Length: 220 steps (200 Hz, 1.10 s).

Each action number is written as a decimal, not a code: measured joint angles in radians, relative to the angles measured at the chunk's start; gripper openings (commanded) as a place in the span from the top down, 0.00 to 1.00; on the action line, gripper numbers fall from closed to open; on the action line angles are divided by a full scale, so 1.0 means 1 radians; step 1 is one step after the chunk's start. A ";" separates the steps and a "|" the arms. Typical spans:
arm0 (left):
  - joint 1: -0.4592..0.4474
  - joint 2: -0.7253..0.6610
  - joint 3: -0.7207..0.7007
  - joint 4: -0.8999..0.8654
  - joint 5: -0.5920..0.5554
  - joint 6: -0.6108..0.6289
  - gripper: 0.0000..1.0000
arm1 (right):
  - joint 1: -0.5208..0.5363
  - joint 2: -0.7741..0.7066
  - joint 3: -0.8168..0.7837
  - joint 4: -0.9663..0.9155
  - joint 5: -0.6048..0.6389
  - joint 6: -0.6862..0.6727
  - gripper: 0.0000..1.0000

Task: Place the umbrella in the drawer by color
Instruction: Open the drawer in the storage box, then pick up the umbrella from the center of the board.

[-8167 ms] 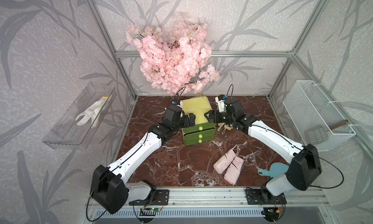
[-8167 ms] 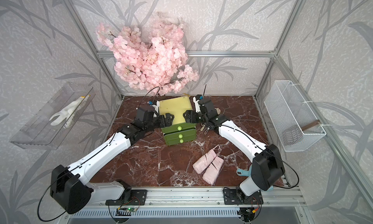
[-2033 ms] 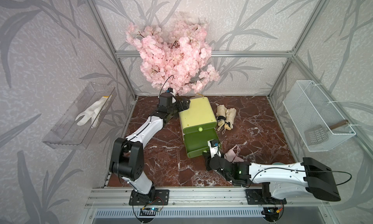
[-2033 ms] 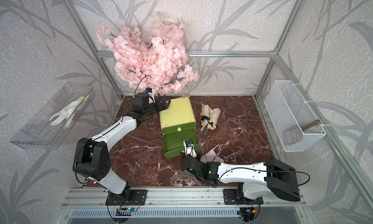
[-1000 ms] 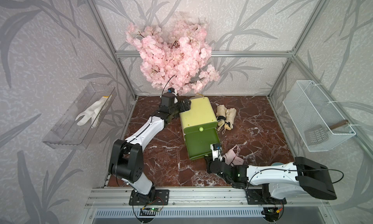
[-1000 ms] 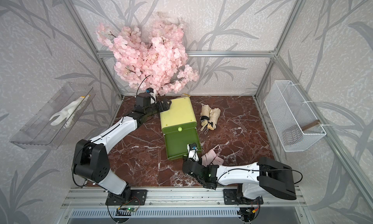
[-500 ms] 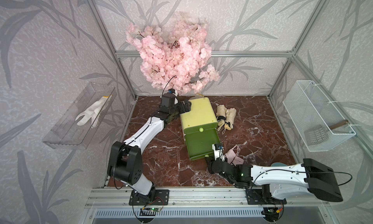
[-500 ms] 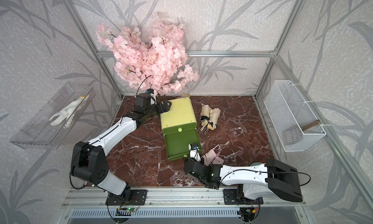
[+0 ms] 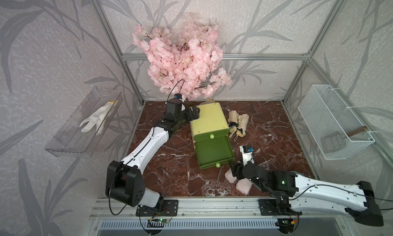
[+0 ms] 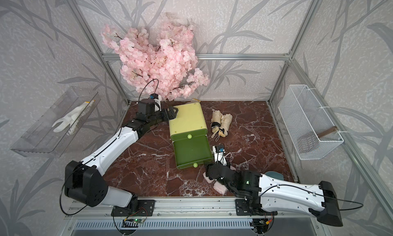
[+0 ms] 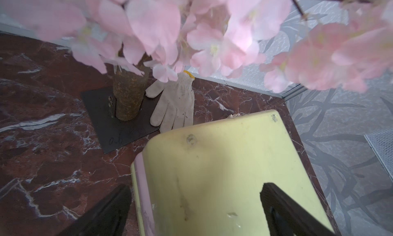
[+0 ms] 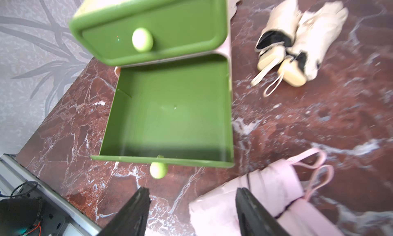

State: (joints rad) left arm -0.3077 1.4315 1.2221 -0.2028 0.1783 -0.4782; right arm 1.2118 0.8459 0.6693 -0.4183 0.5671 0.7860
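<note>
Right wrist view shows your right end effector (image 12: pixel 192 190) now released from the knob (image 12: pixel 158 170), leaving the lower drawer (image 12: pixel 170 109) open and empty for the pink umbrellas (image 12: pixel 265 194).

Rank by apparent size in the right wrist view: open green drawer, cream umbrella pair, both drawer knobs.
1. open green drawer
2. cream umbrella pair
3. upper knob and lower knob look about alike, so unranked.

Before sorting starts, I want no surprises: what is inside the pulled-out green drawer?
The green drawer shows only its bare floor, with no umbrella inside. Its back end, under the upper drawer, is covered.
</note>
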 measured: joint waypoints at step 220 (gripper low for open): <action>-0.127 -0.891 -0.287 -0.440 0.050 0.102 0.00 | -1.062 1.135 0.829 -0.020 -0.727 -0.369 0.23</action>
State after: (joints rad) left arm -0.4343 0.5404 0.9348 -0.6430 0.2279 -0.3759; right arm 0.1493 1.9804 1.4986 -0.4381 -0.1596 0.4168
